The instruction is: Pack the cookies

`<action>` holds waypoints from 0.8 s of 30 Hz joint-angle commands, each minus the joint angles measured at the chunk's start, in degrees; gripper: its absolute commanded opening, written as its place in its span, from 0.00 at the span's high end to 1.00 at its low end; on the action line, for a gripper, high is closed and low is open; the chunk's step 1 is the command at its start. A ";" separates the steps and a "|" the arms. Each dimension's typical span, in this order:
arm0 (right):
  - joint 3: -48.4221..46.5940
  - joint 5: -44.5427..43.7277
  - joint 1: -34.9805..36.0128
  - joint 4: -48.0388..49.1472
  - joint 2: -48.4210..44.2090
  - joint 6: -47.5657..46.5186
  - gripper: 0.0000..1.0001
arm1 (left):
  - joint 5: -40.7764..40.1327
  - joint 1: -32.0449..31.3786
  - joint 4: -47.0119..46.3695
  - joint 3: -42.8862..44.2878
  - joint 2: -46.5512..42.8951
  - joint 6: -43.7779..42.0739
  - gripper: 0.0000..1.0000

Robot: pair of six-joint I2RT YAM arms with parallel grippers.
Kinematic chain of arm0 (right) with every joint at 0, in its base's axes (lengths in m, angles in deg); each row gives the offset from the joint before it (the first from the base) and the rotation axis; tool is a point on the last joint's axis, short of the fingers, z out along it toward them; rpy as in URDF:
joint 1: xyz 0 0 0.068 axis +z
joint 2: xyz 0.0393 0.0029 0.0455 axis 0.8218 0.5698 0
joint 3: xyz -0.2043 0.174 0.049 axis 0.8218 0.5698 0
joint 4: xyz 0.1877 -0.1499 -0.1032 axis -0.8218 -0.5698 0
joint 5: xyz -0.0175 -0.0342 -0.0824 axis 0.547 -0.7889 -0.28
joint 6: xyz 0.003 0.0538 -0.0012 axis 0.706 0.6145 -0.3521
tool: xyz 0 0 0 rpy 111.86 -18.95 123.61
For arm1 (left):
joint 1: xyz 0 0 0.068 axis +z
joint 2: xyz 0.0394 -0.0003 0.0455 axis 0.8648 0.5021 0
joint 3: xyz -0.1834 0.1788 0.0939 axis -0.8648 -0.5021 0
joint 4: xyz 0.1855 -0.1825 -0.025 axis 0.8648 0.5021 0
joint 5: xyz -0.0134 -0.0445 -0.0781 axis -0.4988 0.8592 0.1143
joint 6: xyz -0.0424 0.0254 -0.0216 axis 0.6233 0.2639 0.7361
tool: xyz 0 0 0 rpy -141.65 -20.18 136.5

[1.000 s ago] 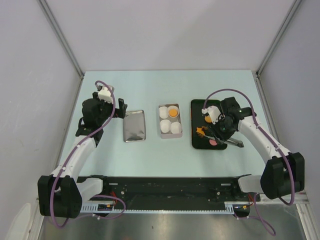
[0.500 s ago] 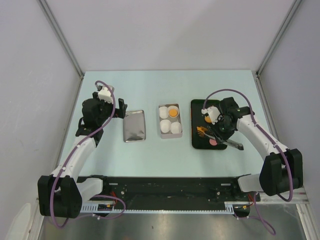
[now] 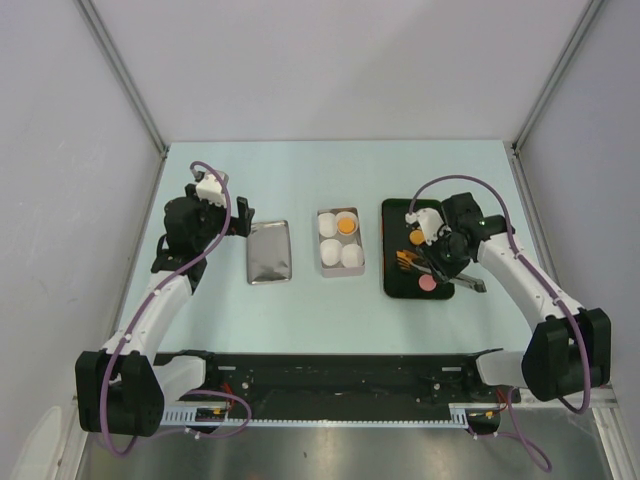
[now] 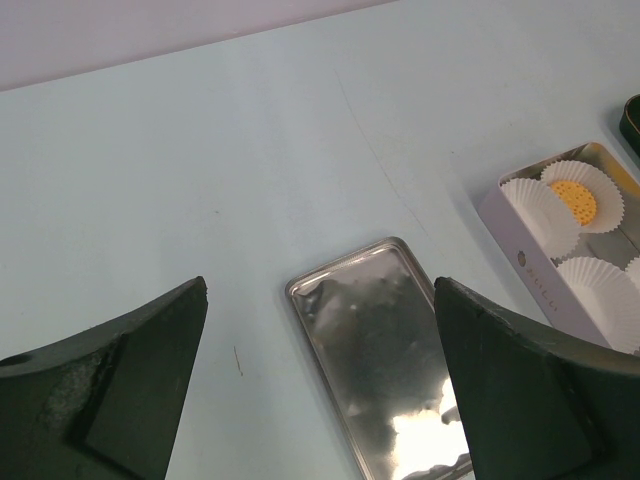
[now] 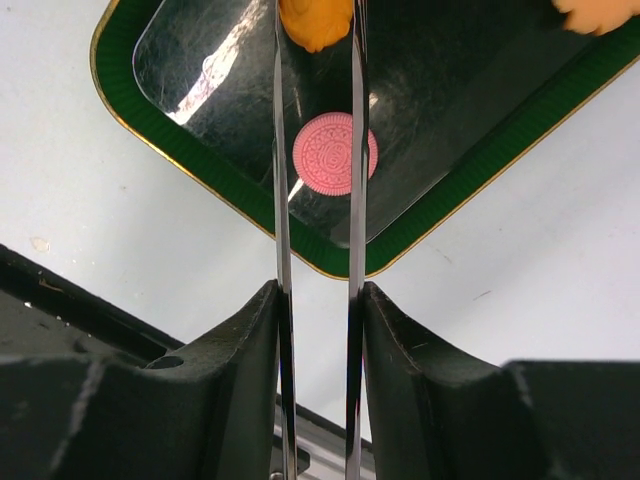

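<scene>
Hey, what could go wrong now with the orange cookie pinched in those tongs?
The orange cookie sits only at the tips of the tongs, gripped by the right end effector; it may slip or crack. The white box holds small paper cups, so a release could miss.

Bright, even overhead light with faint, soft shadows. Glare patches on the silver lid and the tray floor. Right wrist view: pink cookie sharp, right pincer slightly soft.
</scene>
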 commanded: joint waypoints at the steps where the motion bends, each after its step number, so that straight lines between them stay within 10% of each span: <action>1: -2.05 0.43 -0.44 3.39 -3.63 1.13 0.72 | 0.19 -0.38 -2.45 -0.33 -1.00 -0.89 0.00; 24: -9.96 5.79 4.74 16.13 -2.15 6.23 0.73 | 0.54 -0.30 -2.10 0.03 -0.30 -0.98 0.00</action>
